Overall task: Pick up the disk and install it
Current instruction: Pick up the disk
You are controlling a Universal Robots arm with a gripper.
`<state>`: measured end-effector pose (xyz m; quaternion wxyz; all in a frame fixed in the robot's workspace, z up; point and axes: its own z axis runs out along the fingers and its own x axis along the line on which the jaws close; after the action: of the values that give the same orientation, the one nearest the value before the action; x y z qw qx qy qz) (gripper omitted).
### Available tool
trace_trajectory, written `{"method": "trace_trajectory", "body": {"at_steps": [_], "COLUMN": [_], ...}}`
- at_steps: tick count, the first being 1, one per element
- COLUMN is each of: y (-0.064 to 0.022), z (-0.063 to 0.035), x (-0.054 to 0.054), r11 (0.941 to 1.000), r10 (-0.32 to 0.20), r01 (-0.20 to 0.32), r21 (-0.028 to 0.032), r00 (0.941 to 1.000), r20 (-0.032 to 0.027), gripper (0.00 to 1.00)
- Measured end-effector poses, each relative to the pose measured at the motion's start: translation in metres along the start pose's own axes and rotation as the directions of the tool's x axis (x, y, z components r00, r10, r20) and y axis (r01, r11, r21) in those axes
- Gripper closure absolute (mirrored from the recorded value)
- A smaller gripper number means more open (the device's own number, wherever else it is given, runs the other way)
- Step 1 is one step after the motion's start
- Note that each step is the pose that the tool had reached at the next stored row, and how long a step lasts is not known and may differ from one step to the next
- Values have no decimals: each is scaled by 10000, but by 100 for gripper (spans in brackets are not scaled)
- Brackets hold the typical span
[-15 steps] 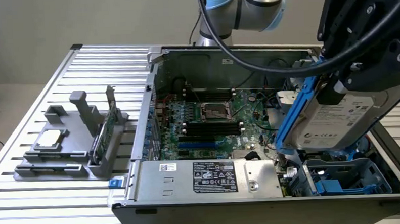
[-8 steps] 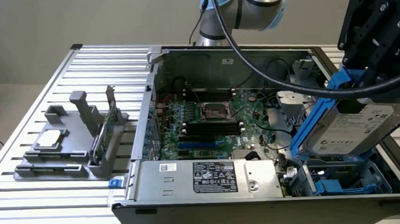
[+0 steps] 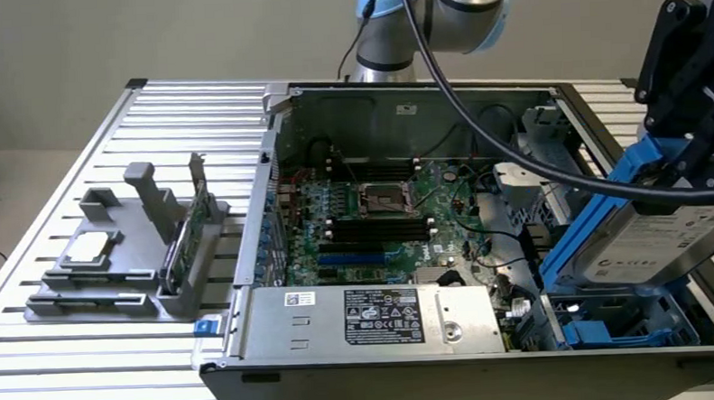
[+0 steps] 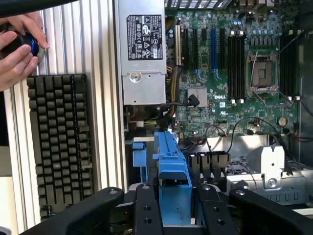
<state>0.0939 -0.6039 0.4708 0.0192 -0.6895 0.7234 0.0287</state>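
The jaws were closed about halfway on the disk [image 3: 666, 241] and held it by the upper end of its blue carrier [image 4: 173, 183], which sat between the two black fingers [image 4: 146, 213]. The disk hung tilted in the air. Its lower end pointed down toward the blue drive bay [image 3: 616, 329] in the near corner of the open computer case [image 3: 413, 89], on the exterior view's right. Whether it touched the bay I could not tell.

Inside the case lay the motherboard [image 3: 376, 213] and, near the front, the grey power supply [image 3: 375, 317]. The case stood on a slatted metal desk [image 3: 172, 109]. On the exterior view's left, a grey holder [image 3: 126, 300] carried a green card [image 3: 188, 239] and a silver chip [image 3: 91, 248]. In the wrist view, a black keyboard [image 4: 61, 142] lay beside the case, and a person's hand [image 4: 14, 58] rested on a round knob [image 4: 25, 44].
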Motion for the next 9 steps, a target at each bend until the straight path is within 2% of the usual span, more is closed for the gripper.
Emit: {"method": "trace_trajectory", "body": {"at_steps": [4, 9], "y": [-44, -74], "z": [32, 67], "x": [9, 17], "r11": [10000, 9997], "r10": [-72, -244], "r01": [72, 244], "r21": [6, 47], "r00": [10000, 9997], "r20": [2, 1], "gripper": [67, 67]}}
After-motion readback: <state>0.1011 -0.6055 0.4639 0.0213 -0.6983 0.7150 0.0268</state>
